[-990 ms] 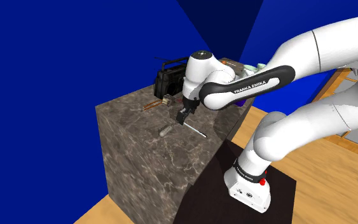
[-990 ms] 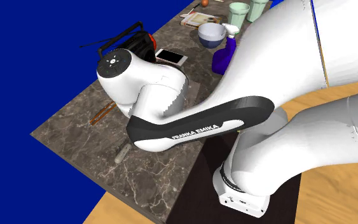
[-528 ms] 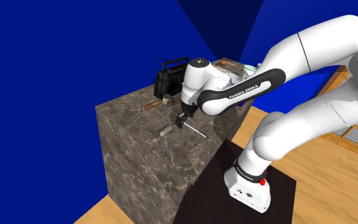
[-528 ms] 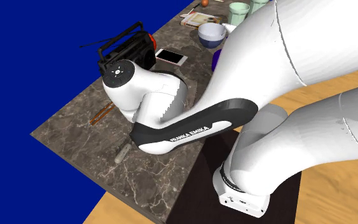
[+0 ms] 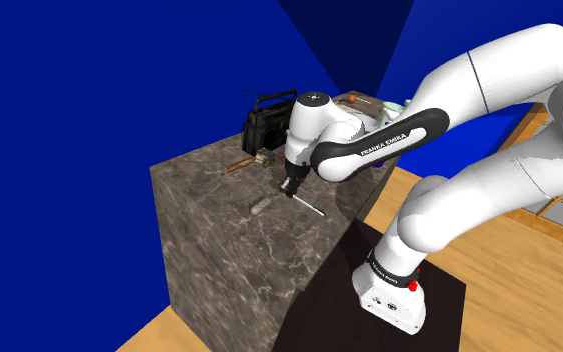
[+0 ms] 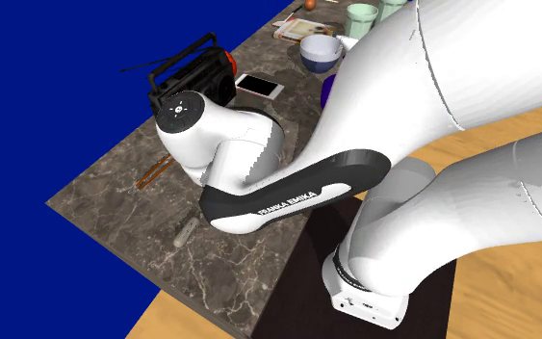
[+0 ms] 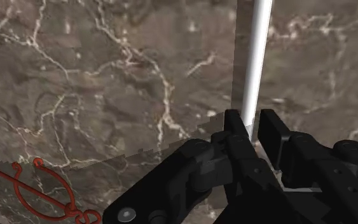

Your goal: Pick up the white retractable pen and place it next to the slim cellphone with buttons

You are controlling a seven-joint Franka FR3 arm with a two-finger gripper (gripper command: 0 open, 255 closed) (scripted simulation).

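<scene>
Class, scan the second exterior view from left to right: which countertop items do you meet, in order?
Black boxy radio with handle → round bluish bowl with pale rim → pale green cup.

surface: dark veined marble counter (image 5: 219,250) | black radio (image 6: 196,65) upright at back | bowl (image 6: 319,50), pale green cups (image 6: 362,17) beyond | brown stick (image 6: 153,173), grey object (image 6: 186,231), red wire (image 7: 44,188) lying flat

Dark brown table (image 5: 219,260) with pale veining sits directly under the hand (image 5: 289,190), top and sides alike. Flat blue walls (image 5: 69,100) stand beyond the hand. Light wood plank floor (image 5: 529,295) lies below table level.
</scene>
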